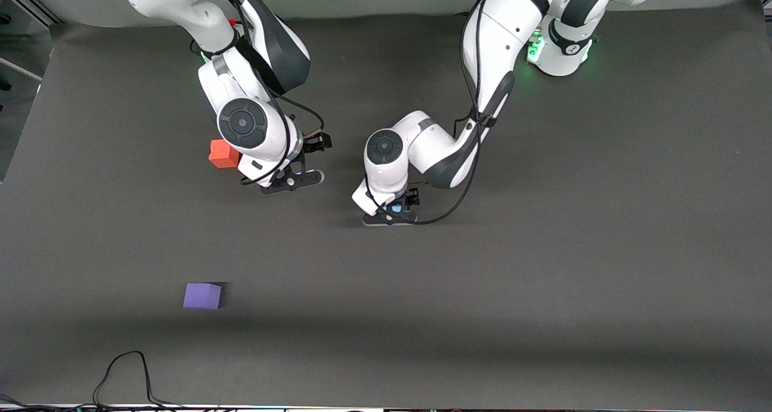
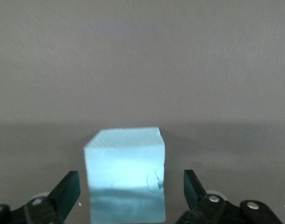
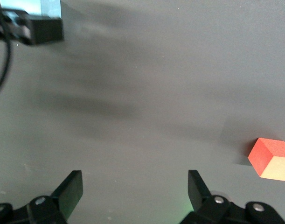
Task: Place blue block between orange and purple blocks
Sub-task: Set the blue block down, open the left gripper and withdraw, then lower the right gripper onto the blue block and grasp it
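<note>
The blue block (image 1: 396, 207) sits on the grey mat near the table's middle. My left gripper (image 1: 393, 212) is low around it and open. In the left wrist view the blue block (image 2: 126, 172) stands between the fingers of the left gripper (image 2: 131, 186), with a gap on each side. The orange block (image 1: 224, 154) lies toward the right arm's end, beside my right gripper (image 1: 294, 166), which is open and empty. The right wrist view shows the right gripper (image 3: 135, 184) over bare mat and the orange block (image 3: 270, 158) off to one side. The purple block (image 1: 202, 295) lies nearer the front camera than the orange one.
A black cable (image 1: 128, 373) loops on the mat at the edge nearest the front camera. The right wrist view also shows a finger of the left gripper (image 3: 39, 29) with a corner of the blue block (image 3: 28, 5).
</note>
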### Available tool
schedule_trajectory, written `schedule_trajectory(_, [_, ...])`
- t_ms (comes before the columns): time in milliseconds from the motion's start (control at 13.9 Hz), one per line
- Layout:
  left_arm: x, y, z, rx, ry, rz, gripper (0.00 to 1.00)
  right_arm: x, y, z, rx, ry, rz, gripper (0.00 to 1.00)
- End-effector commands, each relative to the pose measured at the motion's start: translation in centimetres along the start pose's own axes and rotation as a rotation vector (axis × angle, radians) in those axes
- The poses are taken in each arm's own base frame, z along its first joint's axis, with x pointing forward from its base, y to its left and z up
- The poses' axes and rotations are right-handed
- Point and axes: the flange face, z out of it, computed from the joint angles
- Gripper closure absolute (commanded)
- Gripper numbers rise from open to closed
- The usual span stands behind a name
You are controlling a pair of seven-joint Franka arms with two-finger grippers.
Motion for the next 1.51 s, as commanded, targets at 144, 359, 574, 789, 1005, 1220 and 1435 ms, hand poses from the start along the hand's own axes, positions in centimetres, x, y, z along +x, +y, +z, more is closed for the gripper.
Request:
schedule_trajectory(144, [7.7, -9.3, -11.6, -0.107, -0.098, -0.054, 0.0, -0.4, 0.3, -0.2, 0.0, 0.015, -0.022, 0.0])
schedule_trajectory(359, [12.6, -19.7, -16.8, -0.139, -0.166, -0.065, 0.0, 0.0, -0.5, 0.0, 0.014, 0.041, -0.015, 0.0])
schedule_trajectory(574, [13.9, -32.3, -21.4, -0.126, -0.216, -0.037, 0.0, 1.6, -2.5, 0.4, 0.071, 0.126, 0.08, 0.0])
schedule_trajectory(789, [13.2, -41.9, -24.9, -0.067, -0.191, 0.036, 0.0, 2.9, -9.4, 2.2, 0.087, 0.193, 0.149, 0.0])
schedule_trajectory(1005, [12.2, -50.0, -29.4, -0.046, -0.172, 0.073, 0.0, 5.2, -15.2, 4.5, 0.093, 0.225, 0.23, 0.0])
schedule_trajectory(1220, [10.5, -52.0, -32.3, 0.018, -0.125, 0.07, 0.0, 6.7, -17.5, 7.6, 0.075, 0.294, 0.28, 0.0])
schedule_trajectory(1435, [9.8, -52.0, -34.4, 0.026, -0.098, 0.074, 0.0, 8.6, -17.3, 11.0, 0.074, 0.311, 0.326, 0.0])
